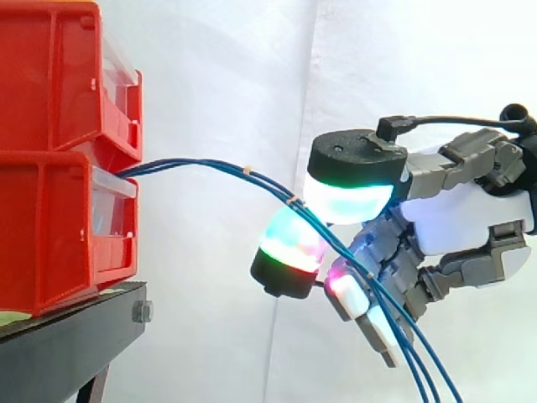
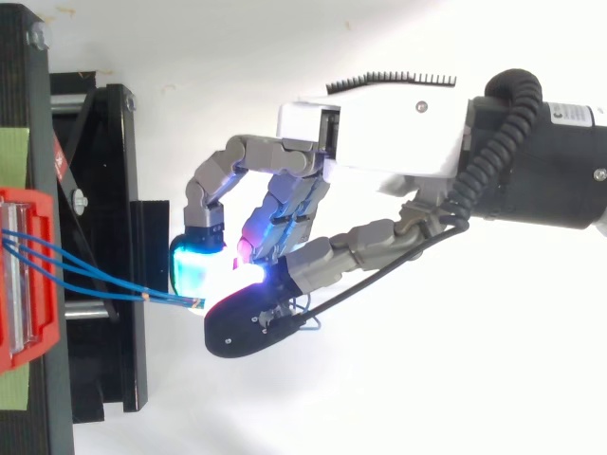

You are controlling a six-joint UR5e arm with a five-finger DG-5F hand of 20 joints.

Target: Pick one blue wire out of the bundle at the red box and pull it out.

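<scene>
Three thin blue wires [image 1: 210, 168] come out of the gap between the upper red bin [image 1: 59, 84] and the lower red bin [image 1: 59, 235]. They run right, then sag down past my hand [image 1: 470, 210]. Small tan ties hold them together. My fingers are curled: the thumb pad [image 1: 348, 189] glows green-cyan just above the wires, and a finger pad [image 1: 289, 252] sits just below them. From above, the wires [image 2: 95, 275] leave the red bin [image 2: 28, 275] and end between these pads of my hand [image 2: 379, 142]. How many wires the pinch takes is hidden.
The bins stand on a black stand [image 1: 67, 336], whose frame [image 2: 104, 190] reaches out toward my hand. A white curtain hangs behind. Below my hand the wires hang loose toward the bottom edge.
</scene>
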